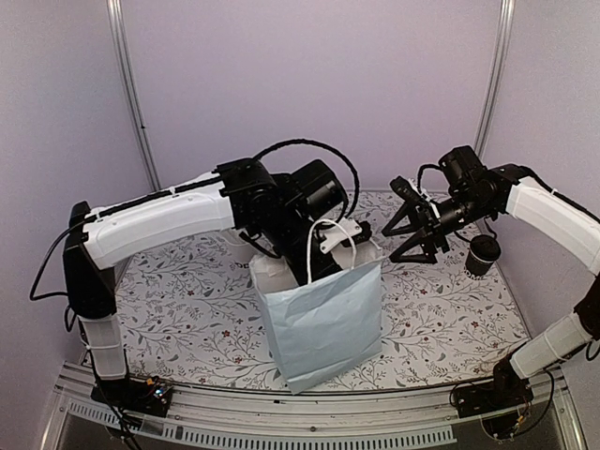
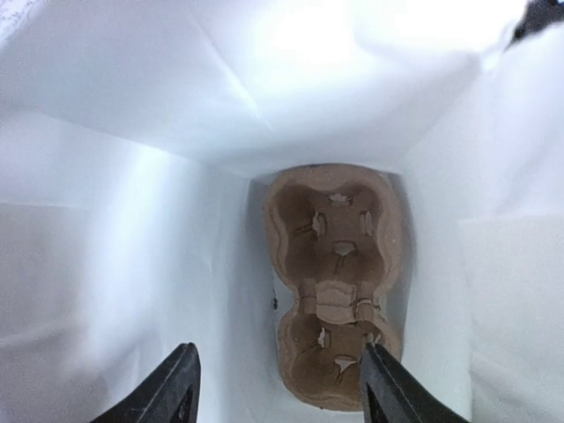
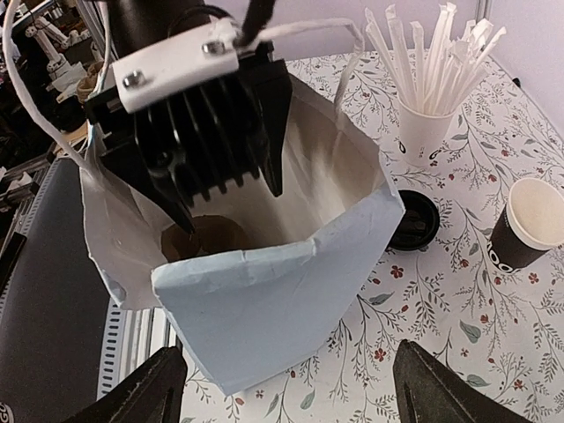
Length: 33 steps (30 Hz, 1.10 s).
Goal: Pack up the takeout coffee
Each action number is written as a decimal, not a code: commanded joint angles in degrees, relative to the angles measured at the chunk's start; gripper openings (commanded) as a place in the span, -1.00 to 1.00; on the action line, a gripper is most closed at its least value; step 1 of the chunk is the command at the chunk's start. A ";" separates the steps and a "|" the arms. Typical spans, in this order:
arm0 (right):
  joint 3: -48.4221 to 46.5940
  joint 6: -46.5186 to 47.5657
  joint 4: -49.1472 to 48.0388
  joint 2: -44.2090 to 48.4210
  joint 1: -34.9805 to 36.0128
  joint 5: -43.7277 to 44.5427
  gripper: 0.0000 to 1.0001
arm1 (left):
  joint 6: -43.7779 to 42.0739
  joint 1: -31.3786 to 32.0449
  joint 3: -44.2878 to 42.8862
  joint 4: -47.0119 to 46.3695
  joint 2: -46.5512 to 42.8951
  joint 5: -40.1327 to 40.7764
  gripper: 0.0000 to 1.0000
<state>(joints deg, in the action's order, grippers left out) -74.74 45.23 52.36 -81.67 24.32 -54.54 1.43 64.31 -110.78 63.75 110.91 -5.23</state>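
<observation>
- One pale blue bag [image 1: 323, 323], at the middle of the table [image 1: 187, 309]
- Two white handles [image 3: 352, 53] on that bag
- One brown pulp carrier [image 2: 335, 282] on the bag's floor, with two hollows showing
- Two black paper cups [image 3: 533, 229] in view, one at 3 o'clock from the bag in the right wrist view
- One flat black lid [image 3: 419, 220], between bag and cup
- One white cup [image 3: 423, 132] at 1 o'clock from the bag, with white straws [image 3: 441, 53] too bunched to count
- Two arms, left arm [image 1: 159, 220] and right arm [image 1: 553, 211]
- Two grippers, left gripper [image 2: 278, 388] and right gripper [image 3: 291, 397], with two fingers each
</observation>
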 commanded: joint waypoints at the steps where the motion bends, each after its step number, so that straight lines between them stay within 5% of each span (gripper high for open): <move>1: -1.40 0.49 0.68 1.60 0.12 -0.18 0.68 | 1.49 0.83 -3.81 1.74 -3.51 2.50 0.29; 17: -0.95 0.25 0.29 1.56 0.46 -0.91 0.68 | 2.97 0.90 -8.89 1.14 -9.66 -3.35 0.20; 33: -1.64 -0.10 0.11 1.25 1.74 -0.58 0.68 | 5.46 0.21 -0.82 -1.61 -14.68 -8.01 0.03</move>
<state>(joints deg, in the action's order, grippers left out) -74.74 45.04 52.36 -81.19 25.30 -54.59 5.43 64.71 -111.26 63.22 97.21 -11.16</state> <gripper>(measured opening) 0.839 0.527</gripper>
